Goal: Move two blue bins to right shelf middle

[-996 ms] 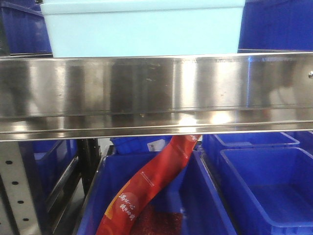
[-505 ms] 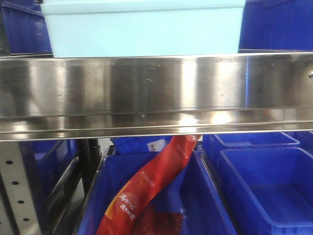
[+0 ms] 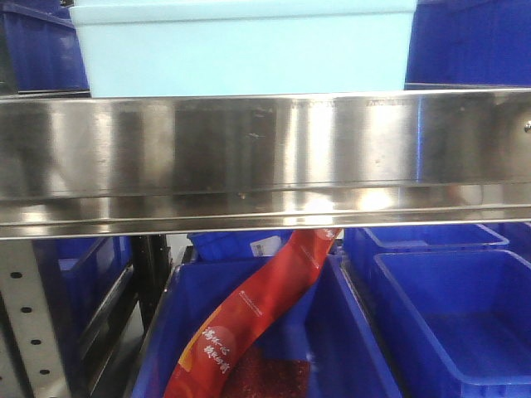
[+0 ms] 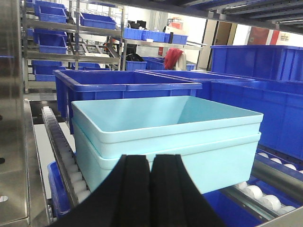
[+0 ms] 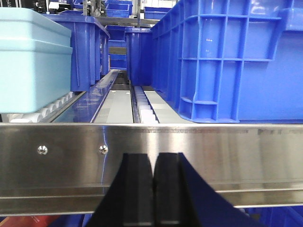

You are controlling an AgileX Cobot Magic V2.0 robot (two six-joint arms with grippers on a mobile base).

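Two pale sky-blue bins, nested one inside the other, sit on the roller tracks of the shelf tier behind the mirror-like steel front rail. The front view shows them as one pale blue wall above the rail, and the right wrist view catches their side at far left. My left gripper is shut and empty, just in front of the bins' near wall. My right gripper is shut and empty, facing the steel rail.
Dark royal-blue bins stand around the pale ones: one behind, a row to the right, a tall one on the right track. Below the rail, more dark blue bins and a red bag. A grey perforated upright stands lower left.
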